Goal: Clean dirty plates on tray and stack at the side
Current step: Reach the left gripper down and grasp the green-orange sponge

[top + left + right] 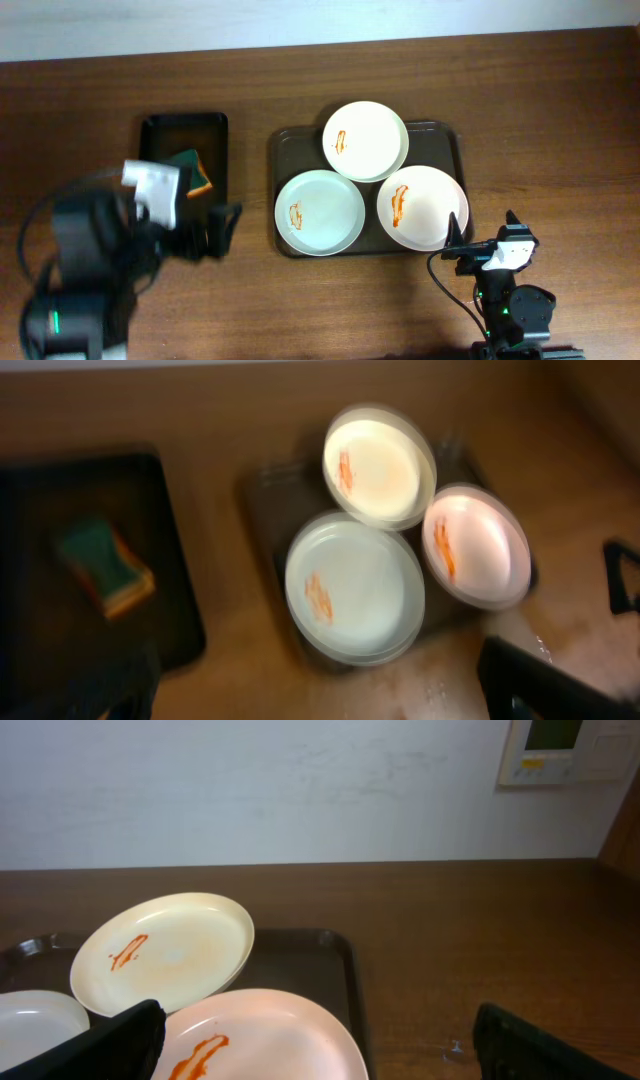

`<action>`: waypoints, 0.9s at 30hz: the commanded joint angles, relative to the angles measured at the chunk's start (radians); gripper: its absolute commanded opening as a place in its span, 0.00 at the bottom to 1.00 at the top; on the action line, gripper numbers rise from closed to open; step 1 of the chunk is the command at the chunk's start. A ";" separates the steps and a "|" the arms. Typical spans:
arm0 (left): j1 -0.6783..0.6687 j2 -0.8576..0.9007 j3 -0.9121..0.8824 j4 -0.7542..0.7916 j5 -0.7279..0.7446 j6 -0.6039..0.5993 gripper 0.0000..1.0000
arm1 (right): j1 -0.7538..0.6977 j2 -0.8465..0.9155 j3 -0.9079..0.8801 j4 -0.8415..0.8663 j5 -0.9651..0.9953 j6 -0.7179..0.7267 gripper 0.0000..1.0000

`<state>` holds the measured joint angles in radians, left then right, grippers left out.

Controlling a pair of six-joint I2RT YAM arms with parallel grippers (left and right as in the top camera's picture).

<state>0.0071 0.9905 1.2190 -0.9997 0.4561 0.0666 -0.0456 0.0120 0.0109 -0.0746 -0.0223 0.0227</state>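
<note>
**Desk:** What does the overhead view show?

**Photographer:** A rear plate (365, 140), a front-left plate (320, 212) and a front-right plate (422, 207), all white, crowd the brown tray (443, 130) at mid tabletop (560, 120). Each carries an orange-red smear. None is cleaned or stacked at the side yet.

**Desk:** And the arms?

**Photographer:** The left claw (222, 230) stands wide and empty just beside the small black tray (185, 118), where a green-and-orange sponge (192, 170) lies. The right claw (482, 225), also spread wide and holding nothing, hovers near the brown tray's front-right corner, close to the front-right plate.

**Desk:** So what is the step in hand?

**Photographer:** Fetching the sponge, by my reading. The left claw would do best to come down over it, take it by its two long sides and keep clear of the small tray's rim. It should close only once it is low enough to catch the sponge's whole thickness. The left wrist view is blurred, so the sponge's angle is hard to judge. It looks skewed to the rim, and the wrist may need a turn to match.

**Desk:** Anything to watch on the plates?

**Photographer:** The rear plate appears to ride with its edge on the two in front, and it looks tilted in the right wrist view. Wiping it first, with the right claw steadying a rim, should keep the others from shifting.
</note>
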 commanded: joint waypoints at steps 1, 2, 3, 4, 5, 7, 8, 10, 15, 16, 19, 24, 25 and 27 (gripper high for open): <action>0.002 0.277 0.190 -0.137 -0.001 0.077 0.99 | 0.007 -0.006 -0.005 -0.004 0.009 0.000 0.99; 0.002 0.329 0.205 -0.138 -0.007 0.073 0.99 | 0.007 -0.006 -0.005 -0.004 0.009 0.000 0.98; 0.003 0.392 0.221 -0.129 -0.063 0.032 0.99 | 0.007 -0.006 -0.005 -0.004 0.009 0.000 0.98; 0.004 0.452 0.233 -0.114 -0.173 -0.045 0.99 | 0.007 -0.006 -0.005 -0.004 0.009 0.000 0.98; 0.008 0.510 0.239 -0.091 -0.301 -0.122 0.99 | 0.007 -0.006 -0.005 -0.004 0.009 0.000 0.98; 0.013 0.616 0.239 -0.028 -0.462 -0.203 0.99 | 0.007 -0.006 -0.005 -0.004 0.009 0.000 0.98; 0.014 0.679 0.239 0.006 -0.464 -0.201 0.99 | 0.007 -0.006 -0.005 -0.004 0.009 0.000 0.98; 0.014 0.760 0.239 0.032 -0.464 -0.201 0.99 | 0.007 -0.006 -0.005 -0.004 0.009 0.000 0.98; 0.032 0.951 0.239 0.071 -0.463 -0.296 0.99 | 0.007 -0.006 -0.005 -0.004 0.009 0.000 0.98; 0.047 0.988 0.239 0.078 -0.462 -0.351 0.99 | 0.007 -0.006 -0.005 -0.004 0.009 0.000 0.98; 0.069 1.030 0.239 0.114 -0.452 -0.369 1.00 | 0.007 -0.006 -0.005 -0.004 0.009 0.000 0.98; 0.070 1.037 0.239 0.159 -0.453 -0.369 0.88 | 0.007 -0.006 -0.005 -0.004 0.009 0.000 0.98; 0.070 1.041 0.239 0.163 -0.453 -0.369 0.79 | 0.007 -0.006 -0.005 -0.004 0.009 0.000 0.98; 0.069 1.052 0.238 0.171 -0.453 -0.369 0.71 | 0.007 -0.006 -0.005 -0.004 0.009 0.000 0.98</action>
<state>0.0761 2.0209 1.4395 -0.8402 0.0101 -0.2878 -0.0456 0.0120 0.0109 -0.0742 -0.0223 0.0223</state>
